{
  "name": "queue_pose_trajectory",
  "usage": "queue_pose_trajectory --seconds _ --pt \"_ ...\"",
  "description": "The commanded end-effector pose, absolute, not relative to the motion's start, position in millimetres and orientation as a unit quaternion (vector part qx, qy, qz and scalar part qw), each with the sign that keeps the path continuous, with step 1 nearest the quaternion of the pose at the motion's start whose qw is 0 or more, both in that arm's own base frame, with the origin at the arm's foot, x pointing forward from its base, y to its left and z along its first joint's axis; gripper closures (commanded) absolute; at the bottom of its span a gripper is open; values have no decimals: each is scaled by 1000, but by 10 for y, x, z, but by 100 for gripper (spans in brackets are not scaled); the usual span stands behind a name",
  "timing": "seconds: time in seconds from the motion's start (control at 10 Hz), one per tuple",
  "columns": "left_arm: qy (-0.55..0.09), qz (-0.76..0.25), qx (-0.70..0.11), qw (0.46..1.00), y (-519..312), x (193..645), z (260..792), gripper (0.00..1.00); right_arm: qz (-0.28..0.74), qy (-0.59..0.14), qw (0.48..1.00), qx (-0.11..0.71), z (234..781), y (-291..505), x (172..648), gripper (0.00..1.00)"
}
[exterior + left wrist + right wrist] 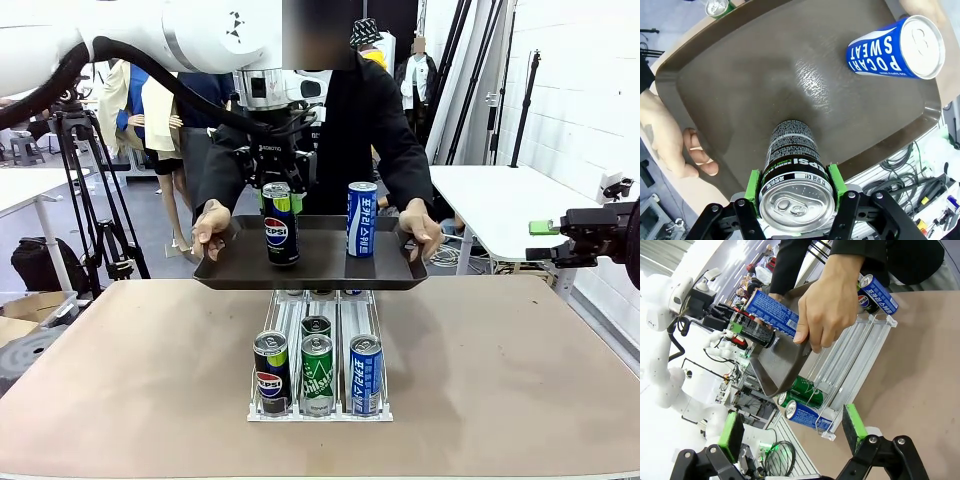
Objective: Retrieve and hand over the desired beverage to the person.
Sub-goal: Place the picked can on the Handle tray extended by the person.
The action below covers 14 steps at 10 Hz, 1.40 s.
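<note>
While the person (360, 110) holds the tray (310, 272) above the table (500, 370), the left pincer (277, 190) grips the upright Pepsi can (281, 228) from above — left of the blue can (361, 219). Left wrist: pads (754, 192) clamp the rim, can base on the tray. Right wrist: right pincer (792, 427) spread wide, empty — well away.

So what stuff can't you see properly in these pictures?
- Front view: the rack runs back under the tray, so its far cans are hidden.
- Front view: the left gripper's pads sit behind the Pepsi can.
- Left wrist view: the tray's bottom corner is covered by the left gripper and can.
- Right wrist view: the person's hand covers part of the tray's rim.
</note>
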<state>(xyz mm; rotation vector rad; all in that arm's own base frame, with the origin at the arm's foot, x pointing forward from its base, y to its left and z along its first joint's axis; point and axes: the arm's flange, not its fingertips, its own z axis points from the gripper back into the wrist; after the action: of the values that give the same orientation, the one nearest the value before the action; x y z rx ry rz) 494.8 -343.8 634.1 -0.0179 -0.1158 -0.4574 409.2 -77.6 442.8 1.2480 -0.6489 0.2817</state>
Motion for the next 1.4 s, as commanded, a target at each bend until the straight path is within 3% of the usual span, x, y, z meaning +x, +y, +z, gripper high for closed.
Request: queue_pose_trajectory --seconds 0.0,0.2,0.3,1.0,1.3 --pt "-73 -209 3 975 -3455 4945 6376 46 129 -300 749 577 4435 -770 4083 0" --pt "-76 -206 1 976 -3441 4951 6389 6 129 -300 749 577 4435 -770 4083 0" --pt "-78 -205 1 976 -3433 4953 6401 0 129 -300 749 577 4435 -770 4083 0" --pt "-113 -186 13 976 -3307 4932 6811 0 129 -300 749 577 4435 -770 4083 0" --pt "-90 -209 -7 974 -3345 4916 6628 0 129 -300 749 577 4435 -770 4083 0"
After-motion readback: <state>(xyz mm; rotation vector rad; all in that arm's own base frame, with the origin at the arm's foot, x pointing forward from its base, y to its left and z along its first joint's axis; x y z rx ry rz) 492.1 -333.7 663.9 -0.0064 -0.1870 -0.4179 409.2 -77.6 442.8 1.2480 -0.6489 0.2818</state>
